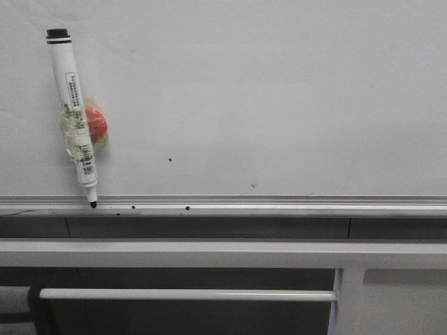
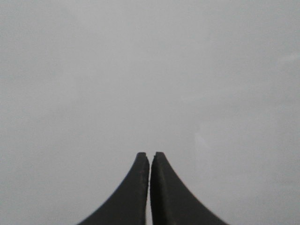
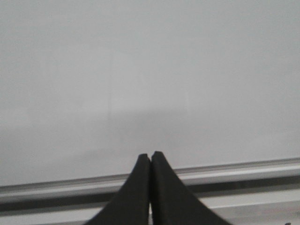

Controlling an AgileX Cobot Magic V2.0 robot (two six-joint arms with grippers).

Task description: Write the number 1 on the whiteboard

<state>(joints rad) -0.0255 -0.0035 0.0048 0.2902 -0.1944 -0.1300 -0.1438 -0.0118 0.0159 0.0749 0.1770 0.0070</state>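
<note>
The whiteboard [image 1: 265,91] fills the front view, pale grey-white, with a silver bottom rail [image 1: 279,205]. No number 1 stroke shows on it, only tiny black specks. A white marker [image 1: 73,118] with a black tip pointing down hangs tilted at the board's left, taped to an orange-red round magnet [image 1: 96,123]; its tip rests at the rail. My left gripper [image 2: 150,153] is shut and empty, facing plain board. My right gripper [image 3: 150,153] is shut and empty, facing the board [image 3: 150,70] just above its rail [image 3: 243,169]. Neither gripper shows in the front view.
Below the rail run grey metal frame bars [image 1: 209,252] and a thinner white bar [image 1: 188,295] with an upright post [image 1: 347,300] at the right. Small black specks [image 1: 170,160] dot the board and rail.
</note>
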